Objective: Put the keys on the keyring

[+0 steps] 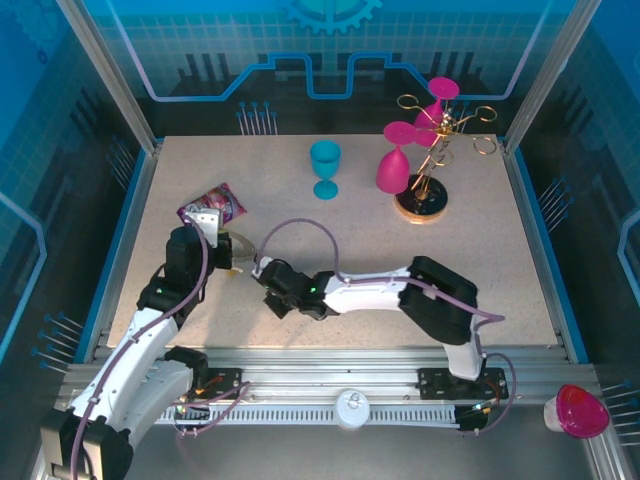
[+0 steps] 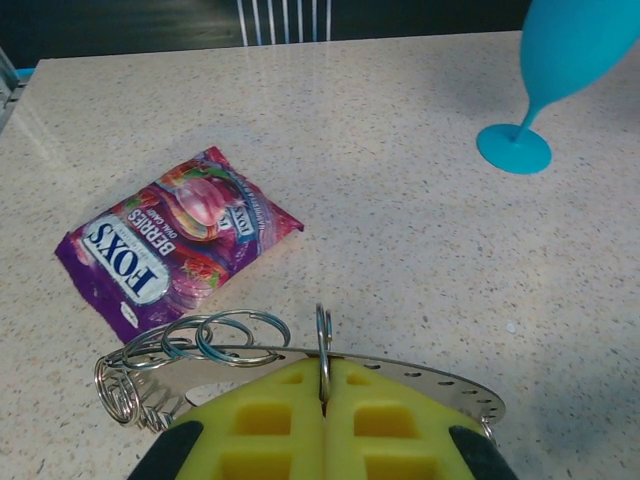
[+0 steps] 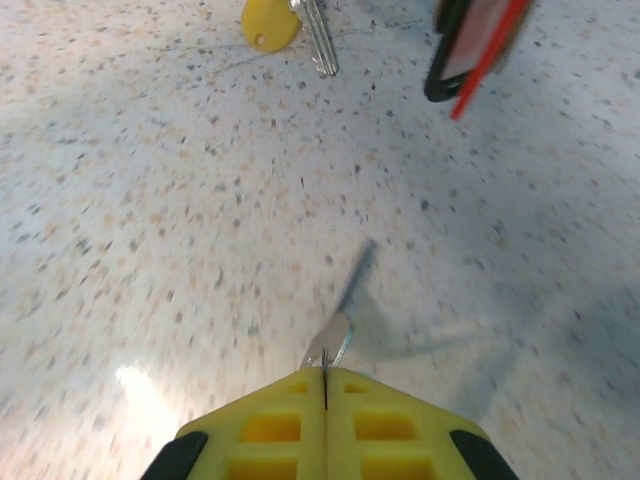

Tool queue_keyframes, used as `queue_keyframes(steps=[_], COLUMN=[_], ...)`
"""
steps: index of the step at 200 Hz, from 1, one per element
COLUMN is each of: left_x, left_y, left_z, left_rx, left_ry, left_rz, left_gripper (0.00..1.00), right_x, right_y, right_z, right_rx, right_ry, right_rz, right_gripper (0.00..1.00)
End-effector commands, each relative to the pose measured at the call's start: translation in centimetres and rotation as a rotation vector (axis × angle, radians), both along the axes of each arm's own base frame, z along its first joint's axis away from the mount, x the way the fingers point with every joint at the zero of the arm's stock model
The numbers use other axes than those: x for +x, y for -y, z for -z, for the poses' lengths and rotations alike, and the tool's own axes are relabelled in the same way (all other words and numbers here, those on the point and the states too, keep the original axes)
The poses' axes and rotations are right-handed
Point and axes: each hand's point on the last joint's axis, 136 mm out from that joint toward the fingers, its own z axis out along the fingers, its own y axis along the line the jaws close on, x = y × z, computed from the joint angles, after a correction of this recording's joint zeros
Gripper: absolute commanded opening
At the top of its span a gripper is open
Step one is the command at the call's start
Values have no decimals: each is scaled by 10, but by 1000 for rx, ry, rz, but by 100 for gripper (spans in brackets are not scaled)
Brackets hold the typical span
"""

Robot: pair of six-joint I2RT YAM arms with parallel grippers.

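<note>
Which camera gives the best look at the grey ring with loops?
The left wrist view. The keyring sits close up, clamped in the left gripper, its small wire loops plain along the rim. From the top external view it is just a small pale arc at that gripper's tip.

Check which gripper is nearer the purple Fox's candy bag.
Left. The left gripper, shut on the keyring, sits just on the near side of the candy bag. The right gripper, pinching a key, is farther off to its right.

Key blurred, head hidden
</note>
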Motion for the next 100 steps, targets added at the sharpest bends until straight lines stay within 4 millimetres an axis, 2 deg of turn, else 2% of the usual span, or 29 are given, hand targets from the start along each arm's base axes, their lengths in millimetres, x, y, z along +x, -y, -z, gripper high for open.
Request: queue_keyframes(steps=[1, 31, 49, 55, 80, 100], left_x=[3, 0, -8, -12, -29, -35], left_y=[16, 42, 67, 77, 118, 139], left_z=[-14, -16, -15, -15, -10, -3], left_rx=[-1, -17, 0, 12, 86, 101], left_ry=[64, 60, 57, 56, 51, 18], left_rz=[110, 264, 403, 461, 683, 785], left_gripper=[0, 0, 0, 0, 0, 0], right_x=[-9, -23, -26, -32, -38, -40], right_y=[30, 76, 98, 111, 136, 150], right_z=[-8, 4, 3, 11, 12, 12], right_rx=[1, -4, 23, 16, 80, 117], right_ry=[-68, -189, -250, -287, -400, -457], right_rz=[2, 10, 25, 25, 33, 43], right_gripper=[0, 0, 0, 0, 0, 0])
